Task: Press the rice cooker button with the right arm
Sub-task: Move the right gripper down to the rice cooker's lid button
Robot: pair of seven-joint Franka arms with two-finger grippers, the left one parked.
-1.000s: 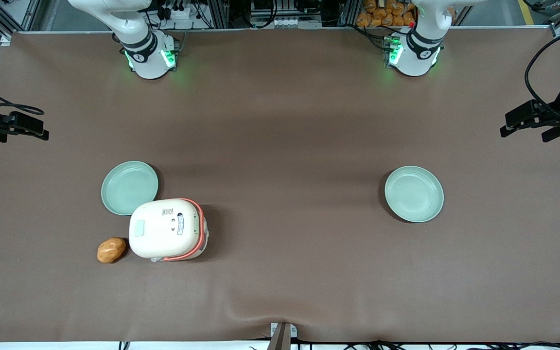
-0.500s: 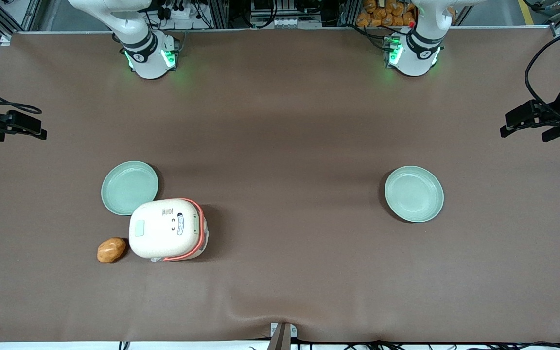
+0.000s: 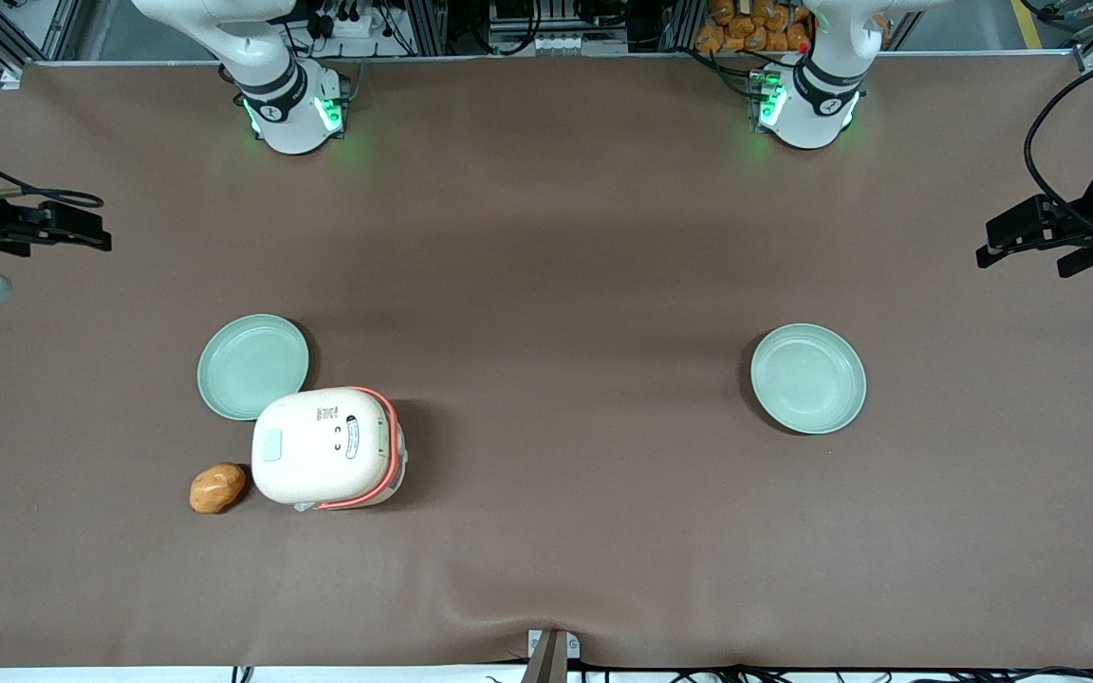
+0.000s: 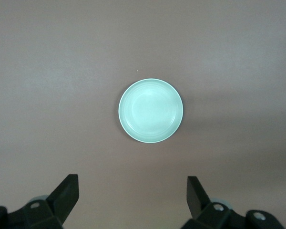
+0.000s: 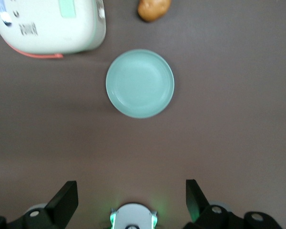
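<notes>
**Gripper drifting inward, cooker not yet reached**

Since a second ago, your gripper (image 3: 82,228) has slid a little inward from the working arm's end of the table and sits slightly farther from the front camera; nothing on the table has shifted. It hangs high with its fingers (image 5: 66,198) spread wide and nothing between them, well apart from everything below.

Working outward from there, the wrist camera looks straight down on the green plate (image 5: 140,83), which lies almost directly under the gripper. Just past it is the rice cooker (image 3: 326,446), closed, its cream lid facing up, its rim touching or overlapping the plate's edge as seen from the front. A potato (image 3: 217,487) lies just beside the cooker on the side toward the working arm's end, nearer the front camera than the plate. A second green plate (image 3: 807,378) sits well apart toward the parked arm's end and plays no part.

To press well, you should probably narrow the fingers first so a single blunt tip meets the button instead of straddling it. The pale green patch (image 3: 271,445) on the lid looks like the likely button, though I cannot be sure from here. Carry the gripper over the plate toward the front camera, centre above that patch, then descend vertically and gently. The cooker looks light, so an angled push could skid it into the potato or plate.
</notes>
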